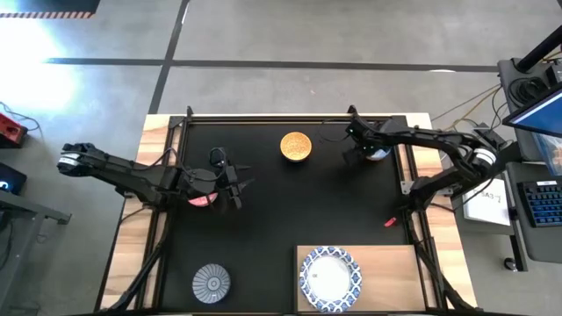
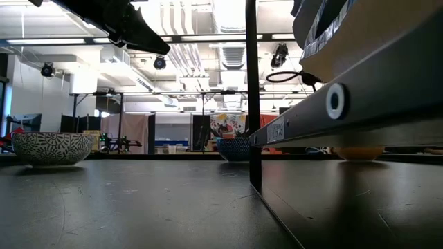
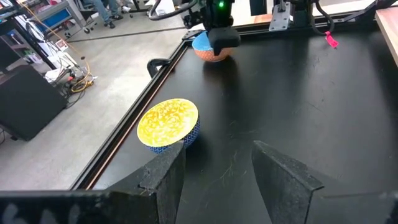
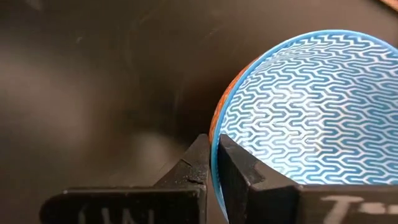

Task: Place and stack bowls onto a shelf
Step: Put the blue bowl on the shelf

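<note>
The blue bowl (image 4: 311, 106), with its wavy blue lines inside and orange outer wall, sits at the far right corner of the black mat (image 1: 290, 211), and the right claw (image 4: 214, 155) is clenched on its rim, one finger inside the bowl and one outside. From above, that claw (image 1: 362, 145) sits right over the bowl (image 1: 378, 154), hiding most of it. The left wrist view shows the same pairing across the mat, bowl (image 3: 208, 48) under the dark claw (image 3: 221, 38).

The orange-yellow bowl (image 1: 295, 147) stands alone near the far edge of the mat, left of the blue one and apart from it. The pink-red bowl (image 1: 202, 199) lies on the left side of the mat, mostly hidden beneath the left arm. The left claw (image 1: 237, 184) hovers just to the right of it, released, fingers (image 3: 165, 180) apart and grasping nothing.

At the near edge, the grey-striped bowl (image 1: 211, 283) rests on the mat to the left. The pale wooden shelf (image 1: 395, 263) lies to the right, with one large white bowl with a blue patterned rim (image 1: 330, 277) on its left part.

A small pink-red scrap (image 1: 390, 222) lies on the mat near the right arm
</note>
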